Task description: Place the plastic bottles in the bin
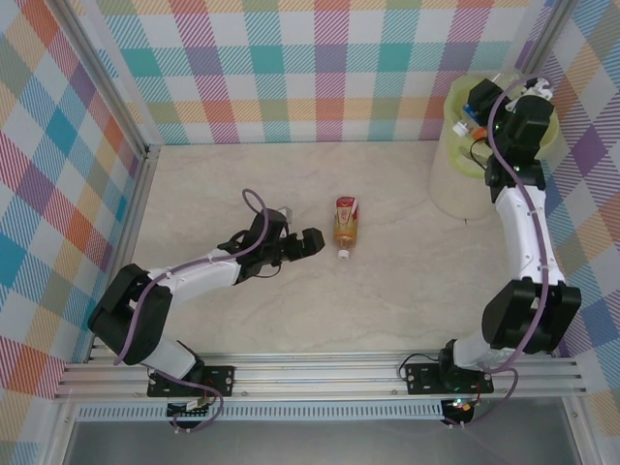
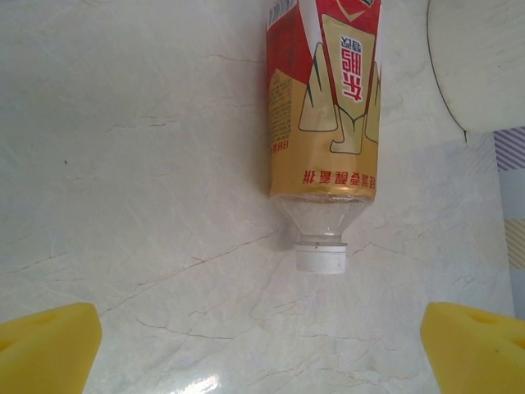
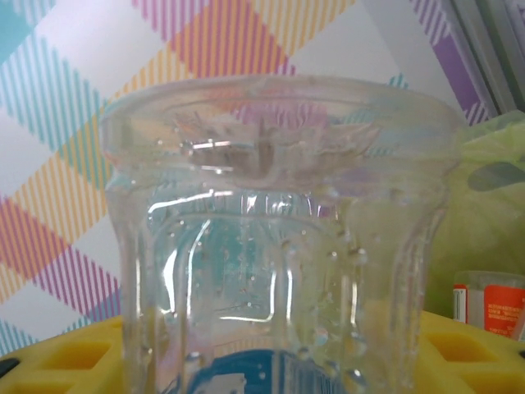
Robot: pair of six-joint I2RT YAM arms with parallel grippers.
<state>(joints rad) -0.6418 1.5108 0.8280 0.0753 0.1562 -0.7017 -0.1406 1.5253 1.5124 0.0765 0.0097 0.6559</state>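
Red-and-gold bottle [image 1: 346, 226] [image 2: 324, 123] lying mid-way across the table [image 1: 407, 262], white cap toward the near edge, left gripper [image 1: 300, 227] [image 2: 262, 353] low beside it, jaws spread wide, bin [image 1: 451, 189] at the far right corner, right arm reaching up over it, right gripper [image 1: 475, 121] pinching a clear bottle [image 3: 279, 230]

The lying bottle [image 2: 324, 107] carries upside-down Chinese characters, red on gold, the large 东鹏 clearly readable.
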